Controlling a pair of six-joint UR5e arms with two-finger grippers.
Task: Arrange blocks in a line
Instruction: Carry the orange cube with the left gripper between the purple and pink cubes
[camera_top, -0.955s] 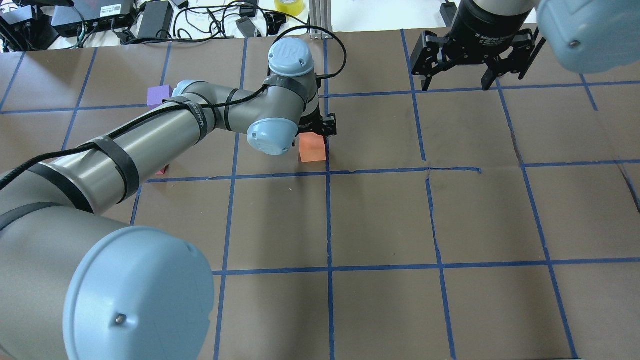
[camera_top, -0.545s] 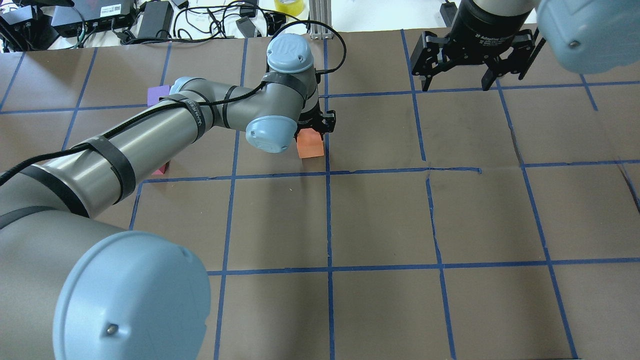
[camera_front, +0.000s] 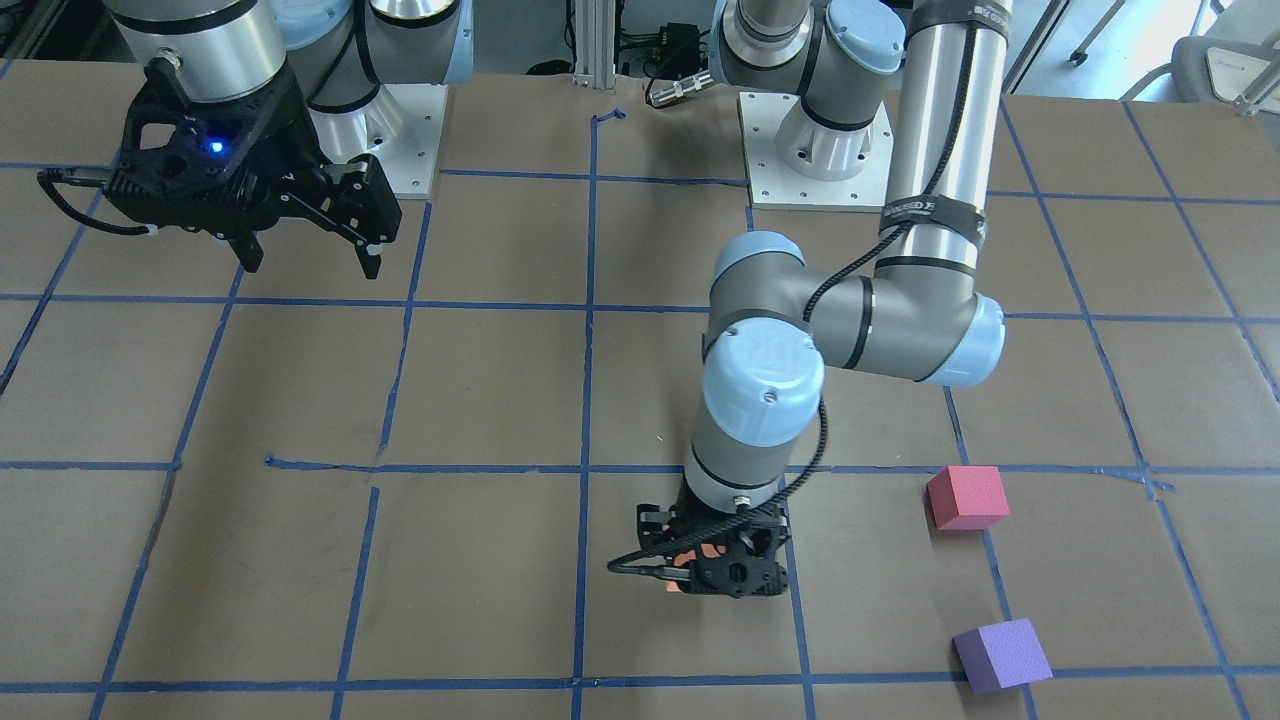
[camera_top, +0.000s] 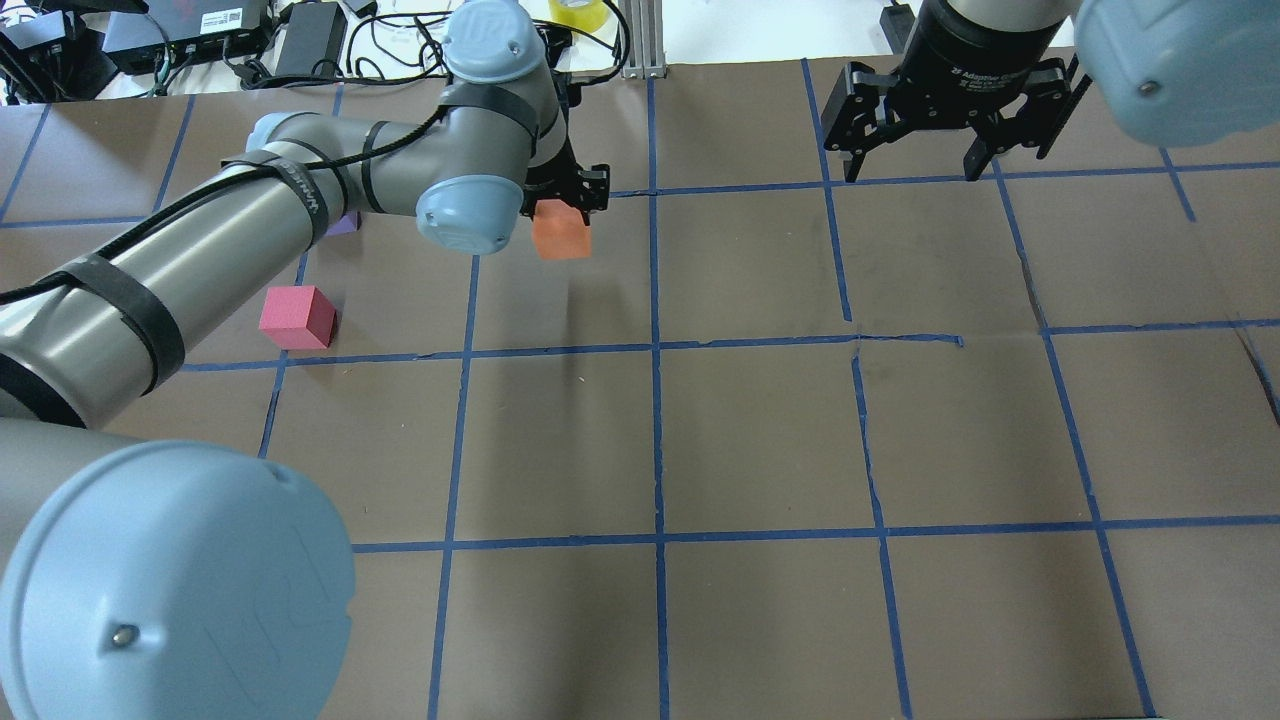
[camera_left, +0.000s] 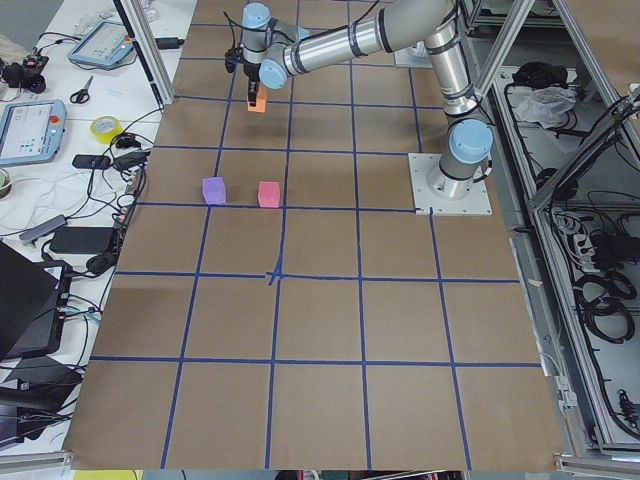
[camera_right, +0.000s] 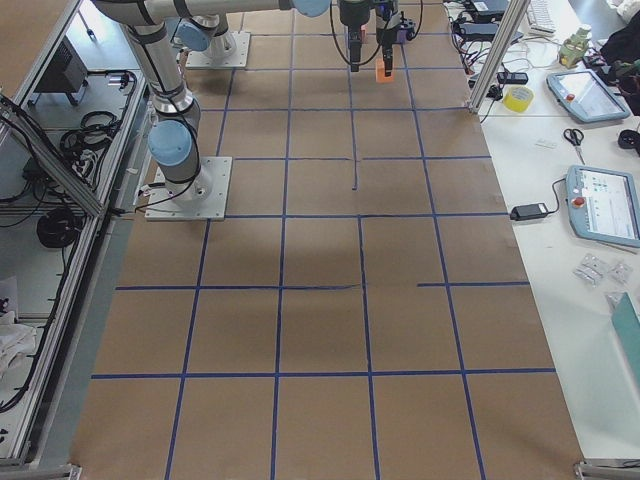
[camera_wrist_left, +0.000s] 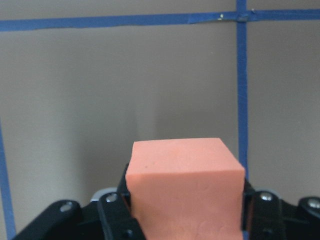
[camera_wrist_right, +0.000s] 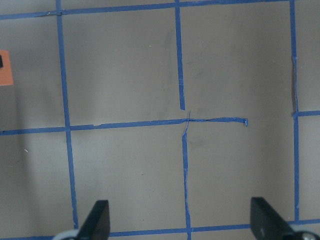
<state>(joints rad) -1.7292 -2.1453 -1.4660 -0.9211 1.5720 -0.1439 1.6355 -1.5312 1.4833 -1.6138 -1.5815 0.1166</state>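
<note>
My left gripper (camera_top: 566, 205) is shut on the orange block (camera_top: 561, 233) and holds it above the brown table; the left wrist view shows the block (camera_wrist_left: 185, 185) between the two fingers. In the front-facing view the gripper (camera_front: 715, 565) hides most of the block. The pinkish-red block (camera_top: 297, 317) rests on the table to the left, also seen in the front-facing view (camera_front: 966, 497). The purple block (camera_front: 1001, 654) lies beyond it, mostly hidden behind my left arm in the overhead view (camera_top: 346, 224). My right gripper (camera_top: 908, 150) is open and empty at the far right.
Blue tape lines (camera_top: 657, 345) grid the brown table cover. Cables and power bricks (camera_top: 310, 35), a yellow tape roll (camera_top: 578, 10) and an aluminium post (camera_top: 635, 40) sit past the far edge. The arm bases (camera_front: 830, 150) stand at the robot's side.
My left arm has carried the orange block away from the robot and to the left. The pinkish-red block has come into full view; the arm now covers most of the purple block. The right arm has not moved.
</note>
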